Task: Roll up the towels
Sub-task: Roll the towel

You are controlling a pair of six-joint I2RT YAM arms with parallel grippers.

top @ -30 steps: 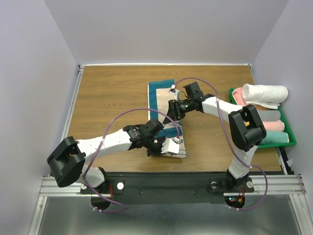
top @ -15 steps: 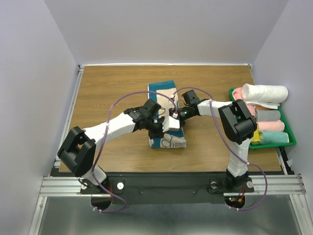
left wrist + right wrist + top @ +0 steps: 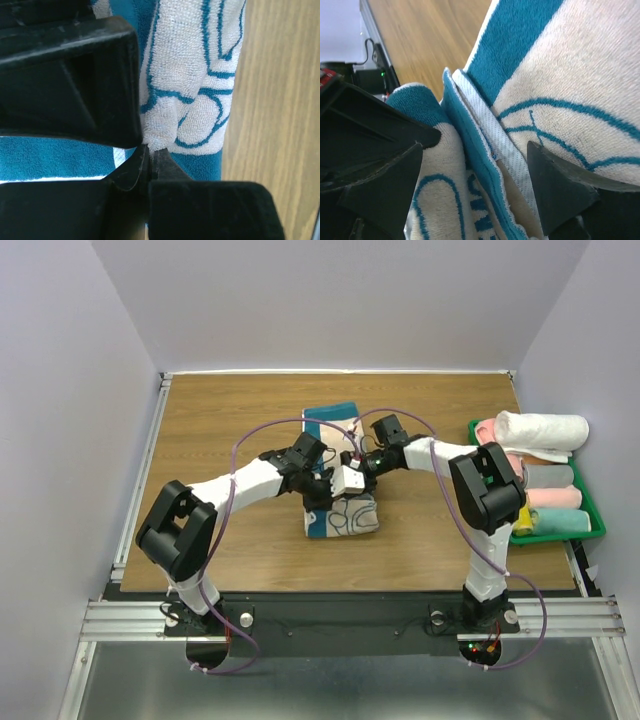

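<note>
The towel (image 3: 345,520), teal and cream with line drawings, lies in the middle of the table, and its near part is folded up into a loose bundle. My left gripper (image 3: 328,483) is shut on a cream fold of the towel (image 3: 190,75). In the left wrist view its tips (image 3: 148,150) pinch the cloth. My right gripper (image 3: 357,468) is at the bundle from the right. In the right wrist view it (image 3: 475,185) is open, and its fingers stand on either side of several towel layers (image 3: 570,75). A flat teal end (image 3: 330,412) stretches away beyond both grippers.
A green tray (image 3: 592,512) at the right edge holds several rolled towels, with a white one (image 3: 545,430) on top. Brown tabletop (image 3: 220,430) surrounds the towel. Grey walls stand on three sides.
My left gripper has carried the towel's near end away from me, from the near edge to the middle. The towel is now shorter and bunched. My right gripper has shifted slightly.
</note>
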